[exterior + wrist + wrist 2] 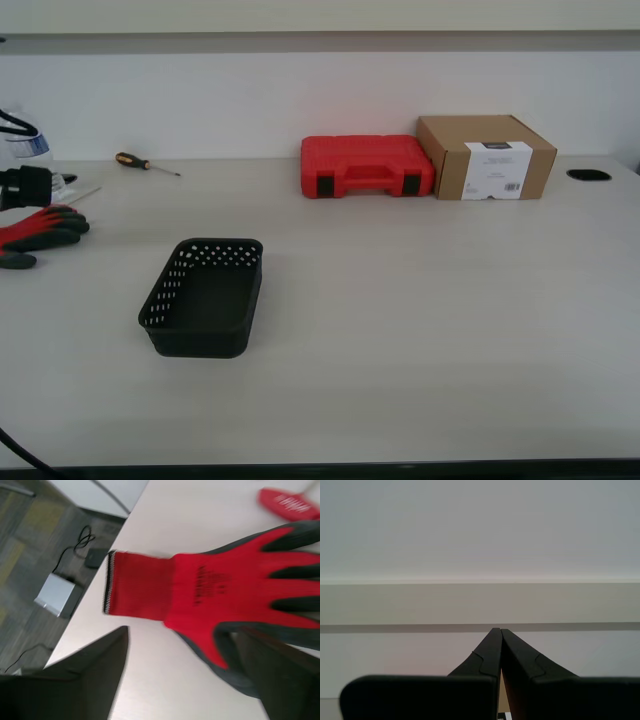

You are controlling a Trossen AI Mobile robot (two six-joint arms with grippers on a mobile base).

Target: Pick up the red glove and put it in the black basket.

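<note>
Pale worktop [420,320]: red glove [225,587] at far-left edge beneath my first gripper [192,672], fingers apart; may snag only the cuff. Second gripper [498,632] fingers together.

My first pincer [182,667] gapes; my second pincer [498,632] is closed.
</note>
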